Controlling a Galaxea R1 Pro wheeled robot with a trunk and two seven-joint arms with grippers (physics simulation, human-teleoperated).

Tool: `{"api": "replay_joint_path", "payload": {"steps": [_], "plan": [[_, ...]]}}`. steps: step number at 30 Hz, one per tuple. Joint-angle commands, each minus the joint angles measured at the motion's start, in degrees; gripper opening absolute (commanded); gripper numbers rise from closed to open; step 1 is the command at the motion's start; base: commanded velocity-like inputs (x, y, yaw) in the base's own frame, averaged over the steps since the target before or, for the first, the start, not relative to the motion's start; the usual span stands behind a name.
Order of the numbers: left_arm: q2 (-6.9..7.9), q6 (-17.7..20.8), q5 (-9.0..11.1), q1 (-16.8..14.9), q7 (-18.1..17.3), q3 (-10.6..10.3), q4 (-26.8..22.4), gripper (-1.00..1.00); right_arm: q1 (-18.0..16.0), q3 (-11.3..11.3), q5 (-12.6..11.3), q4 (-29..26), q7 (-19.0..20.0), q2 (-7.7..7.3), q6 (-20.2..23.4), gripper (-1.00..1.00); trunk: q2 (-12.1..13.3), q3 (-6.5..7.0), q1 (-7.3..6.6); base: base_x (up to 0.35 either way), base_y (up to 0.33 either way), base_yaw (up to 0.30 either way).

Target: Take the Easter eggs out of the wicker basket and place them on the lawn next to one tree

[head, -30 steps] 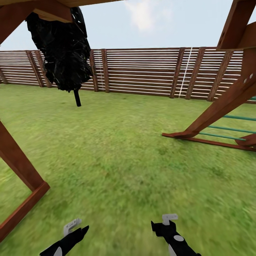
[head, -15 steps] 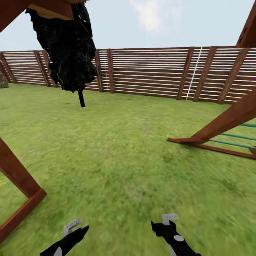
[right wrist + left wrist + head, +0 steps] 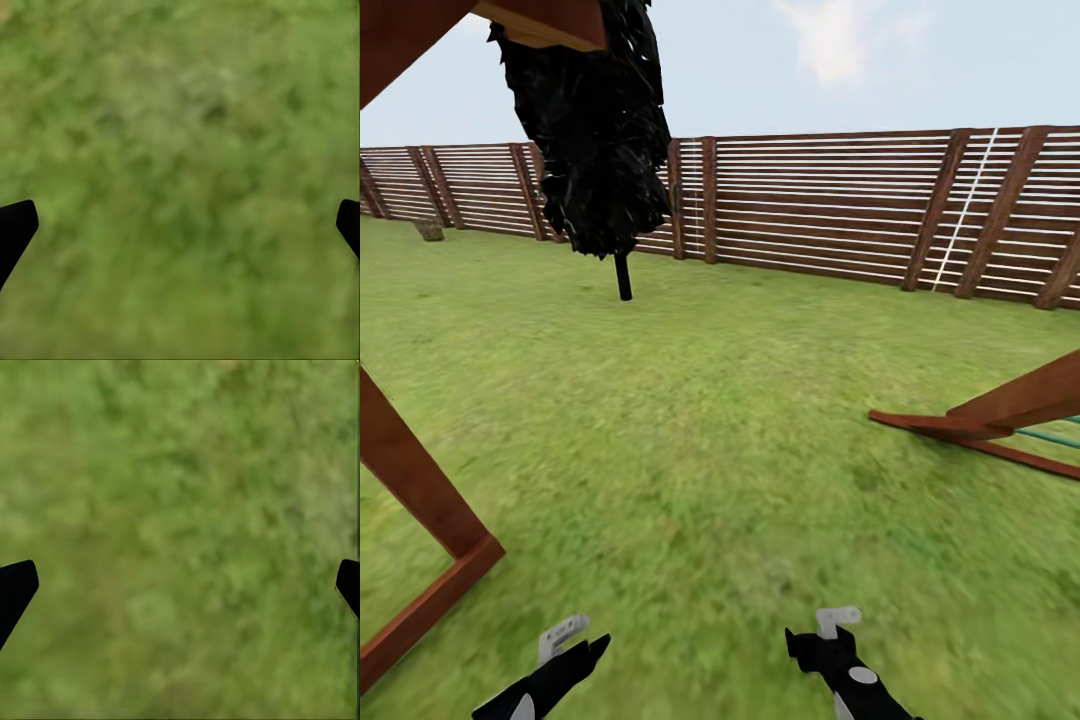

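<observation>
The lawn [image 3: 690, 420] runs ahead of me to the slatted wooden fence [image 3: 830, 205], a black-trunked dark tree [image 3: 595, 130] before it and wooden frame beams [image 3: 420, 500] at both sides. My left gripper [image 3: 180, 585] and right gripper [image 3: 180, 225] hang over bare grass, fingers spread wide, holding nothing.

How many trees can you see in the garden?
1: a thin black-trunked dark tree stands on the lawn by the slat fence. Others may be outside the view.
</observation>
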Motion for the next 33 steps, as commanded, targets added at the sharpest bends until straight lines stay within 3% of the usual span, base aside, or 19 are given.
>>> {"api": "replay_joint_path", "payload": {"steps": [1,33], "plan": [[-0.03,0.60,0.59,-0.03,-0.34,0.31,-0.05,1.00,-0.03,0.03,0.27,0.04,0.02,0.00,-0.16,1.00,-0.02,-0.05,0.02,0.314,-0.104,0.020],[-0.03,0.60,0.60,-0.03,-0.34,0.31,-0.04,1.00,-0.03,0.03,0.27,0.13,0.04,0.00,-0.16,1.00,-0.02,-0.05,0.02,0.314,-0.104,0.001]]}}
